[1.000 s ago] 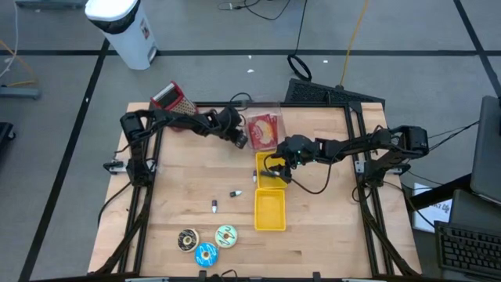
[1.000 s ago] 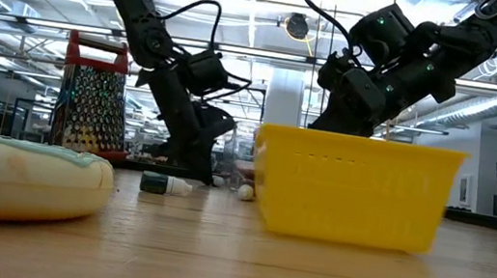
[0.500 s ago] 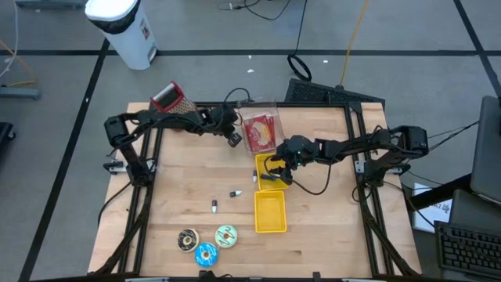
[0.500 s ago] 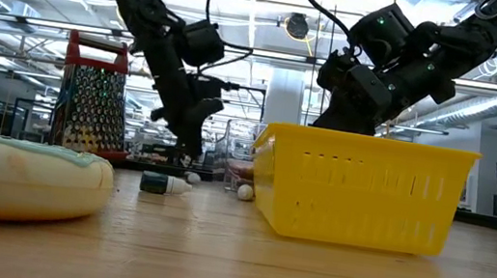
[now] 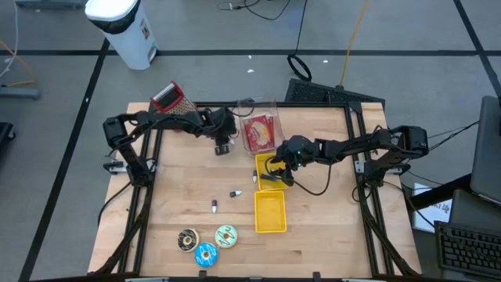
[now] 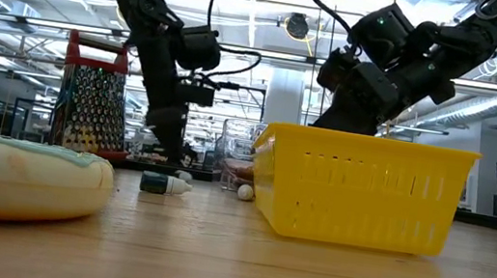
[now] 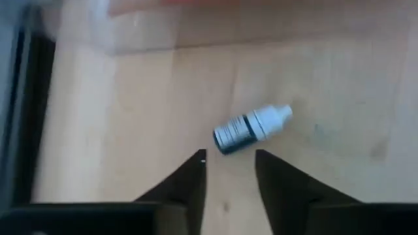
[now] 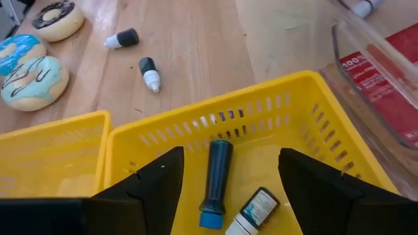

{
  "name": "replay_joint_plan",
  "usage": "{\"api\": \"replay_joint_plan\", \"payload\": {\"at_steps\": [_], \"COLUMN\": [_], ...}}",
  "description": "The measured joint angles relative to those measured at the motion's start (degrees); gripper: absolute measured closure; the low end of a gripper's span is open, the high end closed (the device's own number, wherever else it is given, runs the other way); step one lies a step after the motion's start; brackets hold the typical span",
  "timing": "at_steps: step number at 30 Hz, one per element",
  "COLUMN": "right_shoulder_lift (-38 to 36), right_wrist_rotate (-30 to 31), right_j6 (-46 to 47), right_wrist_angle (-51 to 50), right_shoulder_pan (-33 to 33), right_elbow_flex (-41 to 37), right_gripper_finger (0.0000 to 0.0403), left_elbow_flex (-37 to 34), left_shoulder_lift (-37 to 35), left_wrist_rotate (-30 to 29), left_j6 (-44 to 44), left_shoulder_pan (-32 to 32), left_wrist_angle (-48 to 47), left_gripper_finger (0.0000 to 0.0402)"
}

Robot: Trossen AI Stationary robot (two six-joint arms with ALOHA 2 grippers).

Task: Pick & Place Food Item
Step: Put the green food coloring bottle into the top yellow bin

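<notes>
Lining up a pick with the left gripper (image 7: 229, 155), fingers parted and empty, just short of the small bottle (image 7: 251, 128) lying slantwise on the table (image 7: 130, 117) near the clear dish (image 8: 343, 62). Next: come down, straddle its body, close. Waiting over the yellow basket (image 8: 274, 104) with the right gripper (image 8: 230, 153), spread wide (dark tube (image 8: 215, 173) and another bottle (image 8: 251, 212) inside). Cannot make out the target from above

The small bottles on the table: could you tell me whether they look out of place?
Yes. Several small bottles lie toppled loose on the table, while two items already lie inside the yellow basket.
</notes>
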Motion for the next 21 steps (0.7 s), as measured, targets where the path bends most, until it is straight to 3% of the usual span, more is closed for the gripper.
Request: {"api": "replay_joint_plan", "payload": {"at_steps": [6, 9, 21], "right_shoulder_lift": [0.0, 0.0, -0.02], "right_wrist_rotate": [0.03, 0.01, 0.0], "right_j6": [-0.55, -0.54, -0.54], "right_wrist_angle": [-0.02, -0.06, -0.21], "right_shoulder_pan": [0.0, 0.02, 0.02], "right_elbow_flex": [0.0, 0.0, 0.0], "right_gripper_finger": [0.0165, 0.0165, 0.0165], "left_elbow_flex": [0.01, 0.02, 0.19], "left_shoulder_lift": [0.82, 1.21, 6.56], "left_wrist_rotate": [1.0, 2.18, 3.91], "left_j6": [16.67, 19.78, 20.45], "left_shoulder_pan": [-0.73, -0.59, -0.4], "left_wrist_angle": [4.84, 6.79, 6.56], "left_gripper_finger": [0.0205, 0.0194, 0.0227]}}
